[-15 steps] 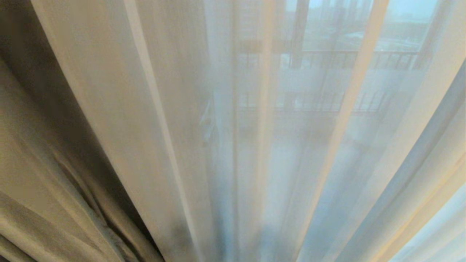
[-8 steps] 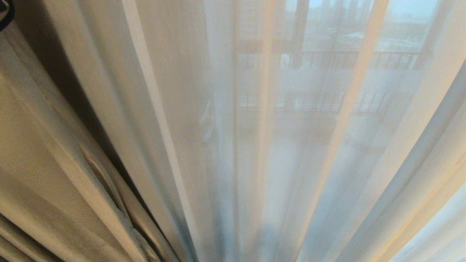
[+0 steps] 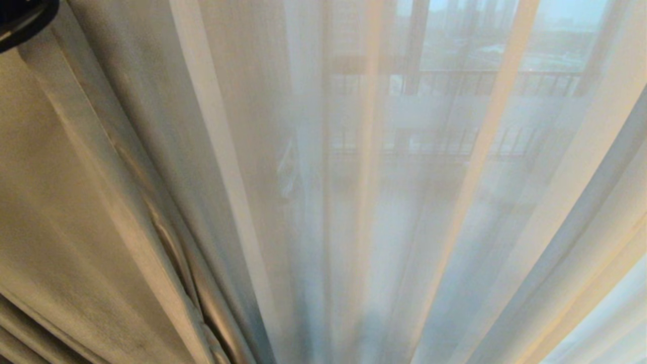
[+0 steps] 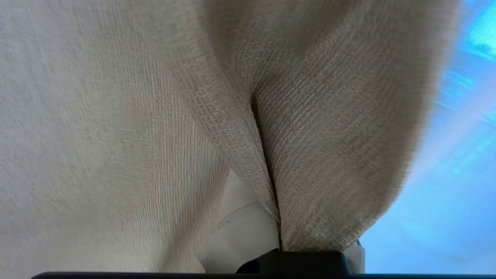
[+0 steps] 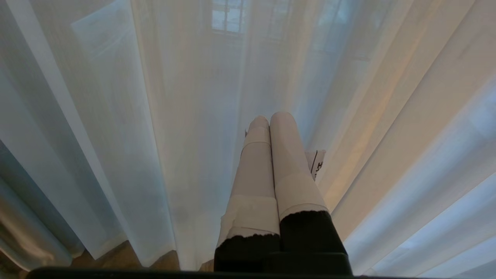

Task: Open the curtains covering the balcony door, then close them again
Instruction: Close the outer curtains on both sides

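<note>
Pinching a fold of the heavy cream curtain (image 4: 317,155), my left gripper (image 4: 279,244) had its jaws drawn tight on the weave; the cloth bunched into a deep crease running straight down into the grip, and only a bit of each pale finger (image 4: 244,228) showed under it. In the head view a dark edge of my left arm (image 3: 22,17) sat at the top corner, directly against that same heavy curtain (image 3: 65,212), which filled the side of the scene beside the sheer.

The sheer white layer (image 3: 384,202) hung in long pleats next to the heavy curtain and covered everything beyond it. Through the sheer I could make out a dark upright of the balcony door (image 3: 415,45) and a dark railing (image 3: 505,76) behind (details too veiled to read further).

My right gripper (image 5: 271,120) pointed at the sheer (image 5: 116,116), its two taped fingers (image 5: 286,162) pressed flat together with nothing between them, tips near the fabric but whether touching I could not tell. A strip of floor (image 5: 116,254) showed under the sheer's hem.
</note>
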You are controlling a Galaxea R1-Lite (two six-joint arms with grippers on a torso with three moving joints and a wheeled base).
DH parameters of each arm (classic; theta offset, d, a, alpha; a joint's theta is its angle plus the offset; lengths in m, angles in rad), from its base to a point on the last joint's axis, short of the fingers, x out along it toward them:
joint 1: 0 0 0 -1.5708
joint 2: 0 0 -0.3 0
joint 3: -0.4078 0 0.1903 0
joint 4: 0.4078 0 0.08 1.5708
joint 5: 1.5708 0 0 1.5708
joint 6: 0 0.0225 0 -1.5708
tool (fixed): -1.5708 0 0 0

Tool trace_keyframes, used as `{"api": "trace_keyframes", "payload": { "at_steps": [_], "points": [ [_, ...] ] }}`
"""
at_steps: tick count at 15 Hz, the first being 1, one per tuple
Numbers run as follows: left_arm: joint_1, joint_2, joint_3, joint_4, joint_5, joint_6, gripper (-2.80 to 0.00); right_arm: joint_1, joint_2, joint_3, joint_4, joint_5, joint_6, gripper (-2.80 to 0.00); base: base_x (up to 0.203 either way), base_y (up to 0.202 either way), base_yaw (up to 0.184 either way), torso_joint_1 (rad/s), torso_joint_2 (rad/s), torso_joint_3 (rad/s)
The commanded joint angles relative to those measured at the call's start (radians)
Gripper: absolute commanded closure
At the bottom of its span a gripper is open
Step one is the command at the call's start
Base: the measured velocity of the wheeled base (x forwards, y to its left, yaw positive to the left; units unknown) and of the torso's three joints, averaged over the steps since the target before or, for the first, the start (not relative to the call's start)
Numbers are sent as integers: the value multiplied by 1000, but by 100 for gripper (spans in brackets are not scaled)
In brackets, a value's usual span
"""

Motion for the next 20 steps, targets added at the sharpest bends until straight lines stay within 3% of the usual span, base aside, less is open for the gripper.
{"api": "trace_keyframes", "payload": {
  "at_steps": [1, 9, 20],
  "points": [
    [-88, 13, 0, -1, 39, -2, 0, 0, 1, 0, 0, 1, -1, 0, 0, 0, 0, 0, 0, 0],
    [-322, 73, 0, -25, 175, -3, 0, 0, 1, 0, 0, 1, -1, 0, 0, 0, 0, 0, 0, 0],
    [-516, 175, 1, -111, 274, -3, 0, 0, 1, 0, 0, 1, -1, 0, 0, 0, 0, 0, 0, 0]
  ]
}}
